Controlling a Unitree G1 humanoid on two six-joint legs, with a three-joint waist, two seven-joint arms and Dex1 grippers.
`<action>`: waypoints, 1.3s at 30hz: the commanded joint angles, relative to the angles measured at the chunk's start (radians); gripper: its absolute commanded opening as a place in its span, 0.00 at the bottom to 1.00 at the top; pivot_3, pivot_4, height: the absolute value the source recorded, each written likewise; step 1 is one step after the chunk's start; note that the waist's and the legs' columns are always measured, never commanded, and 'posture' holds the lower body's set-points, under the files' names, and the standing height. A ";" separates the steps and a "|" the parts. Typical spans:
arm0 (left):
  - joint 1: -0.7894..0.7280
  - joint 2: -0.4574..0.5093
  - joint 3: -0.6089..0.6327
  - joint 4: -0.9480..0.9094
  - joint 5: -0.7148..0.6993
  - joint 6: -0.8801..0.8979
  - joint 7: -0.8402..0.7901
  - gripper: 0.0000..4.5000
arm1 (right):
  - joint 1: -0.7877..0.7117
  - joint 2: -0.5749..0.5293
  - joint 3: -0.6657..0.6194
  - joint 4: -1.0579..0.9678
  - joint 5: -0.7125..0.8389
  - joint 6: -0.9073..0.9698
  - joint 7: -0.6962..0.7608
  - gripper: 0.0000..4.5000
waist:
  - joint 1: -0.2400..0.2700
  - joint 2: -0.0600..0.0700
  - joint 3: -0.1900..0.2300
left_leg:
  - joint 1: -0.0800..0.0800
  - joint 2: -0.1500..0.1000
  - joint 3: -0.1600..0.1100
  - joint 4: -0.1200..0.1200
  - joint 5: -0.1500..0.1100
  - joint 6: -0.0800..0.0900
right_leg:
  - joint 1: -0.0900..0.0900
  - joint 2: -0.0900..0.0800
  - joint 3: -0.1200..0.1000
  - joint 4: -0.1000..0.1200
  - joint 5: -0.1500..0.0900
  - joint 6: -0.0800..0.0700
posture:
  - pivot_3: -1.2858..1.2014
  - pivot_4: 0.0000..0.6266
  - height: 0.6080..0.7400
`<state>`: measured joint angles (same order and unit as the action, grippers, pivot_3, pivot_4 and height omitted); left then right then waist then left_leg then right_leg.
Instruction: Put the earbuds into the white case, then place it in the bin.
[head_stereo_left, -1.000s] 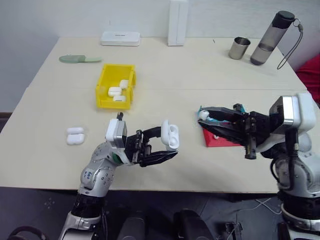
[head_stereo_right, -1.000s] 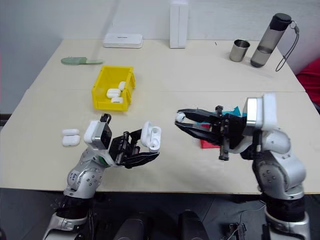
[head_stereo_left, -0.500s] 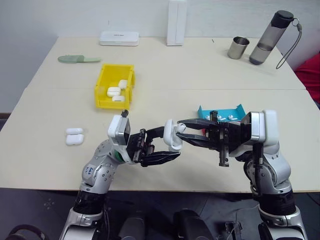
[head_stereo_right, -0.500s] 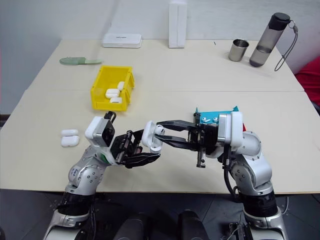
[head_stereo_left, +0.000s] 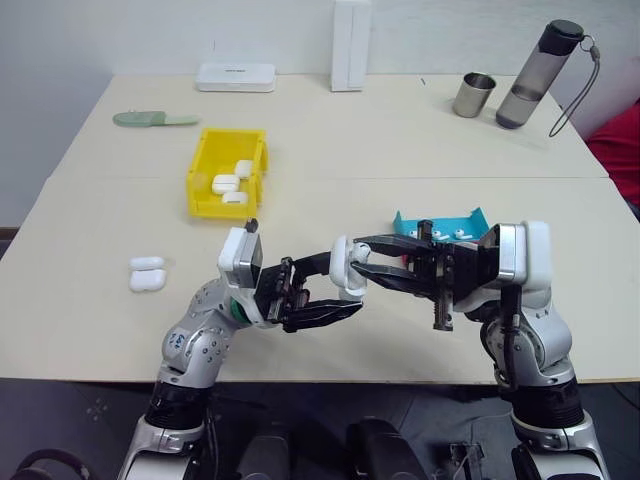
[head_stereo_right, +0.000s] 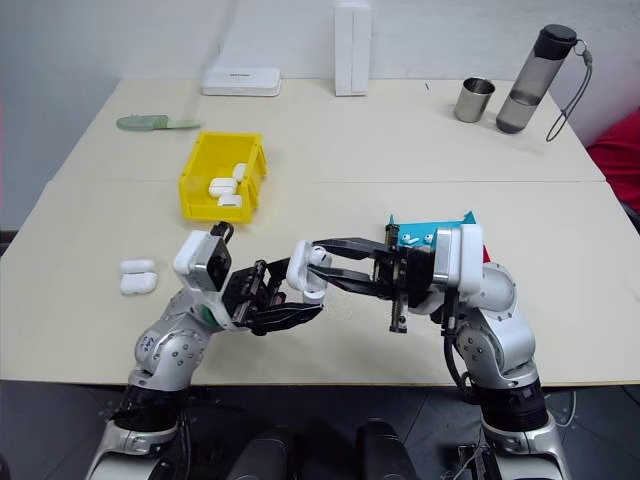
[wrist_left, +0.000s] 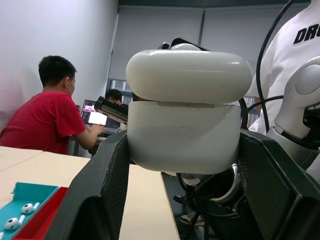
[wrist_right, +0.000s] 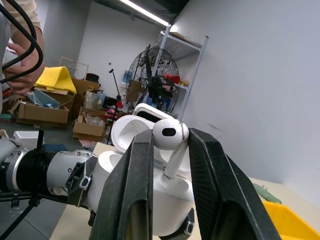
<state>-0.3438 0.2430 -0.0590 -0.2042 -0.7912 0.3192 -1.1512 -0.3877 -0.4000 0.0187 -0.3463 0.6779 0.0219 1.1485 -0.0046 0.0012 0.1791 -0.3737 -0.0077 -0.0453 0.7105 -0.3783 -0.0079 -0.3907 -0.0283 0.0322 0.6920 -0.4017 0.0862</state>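
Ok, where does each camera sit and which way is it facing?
Left and right eye views: on the head, looking forward and down over both arms; left end effector grips the white case, right end effector meets it.
Left wrist view: along its fingers, facing the case.
Right wrist view: along its fingers, which pinch an earbud above the open case.
Shared: the case.

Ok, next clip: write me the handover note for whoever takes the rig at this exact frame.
Left gripper: shut on the white case, lid open, held above the table.
Right gripper: shut on an earbud, stem pointing down into the case.
More earbuds lie in the teal tray.
The bin stands at the left and already holds several white cases.
Done: case and earbud picked up and brought together.
Left: seat the earbuds, close the lid, put the case in the bin.
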 joint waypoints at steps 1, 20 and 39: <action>-0.013 -0.005 -0.010 -0.072 -0.013 -0.014 -0.010 0.61 | -0.001 -0.011 0.010 0.015 -0.023 0.002 0.002 0.21 | 0.000 0.000 0.000 | 0.000 0.000 0.000 0.000 0.000 0.000 | 0.000 0.000 0.000 0.000 0.000 0.000 | 0.52 0.24 1.00; -0.028 -0.044 -0.010 -0.038 0.040 -0.074 -0.031 0.61 | -0.005 -0.151 0.036 0.066 0.000 0.117 0.102 0.21 | 0.000 0.000 0.000 | 0.000 0.000 0.000 0.000 0.000 0.000 | 0.000 0.000 0.000 -0.001 0.000 0.000 | 0.52 0.24 1.00; -0.025 -0.071 -0.031 0.026 0.104 -0.168 -0.085 0.61 | -0.146 -0.279 0.041 -0.016 0.083 0.418 0.109 0.30 | 0.003 0.000 0.000 | 0.000 0.000 0.000 -0.001 0.000 0.000 | 0.000 0.000 0.000 -0.002 0.000 0.000 | 0.52 0.24 1.00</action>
<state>-0.3420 0.2024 -0.0791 -0.1378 -0.6646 0.1875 -1.2350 -0.5400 -0.6767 0.0380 -0.3424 0.7708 0.4307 1.2538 -0.0014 0.0009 0.1793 -0.3738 -0.0077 -0.0455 0.7092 -0.3783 -0.0078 -0.3904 -0.0286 0.0322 0.6897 -0.4016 0.0861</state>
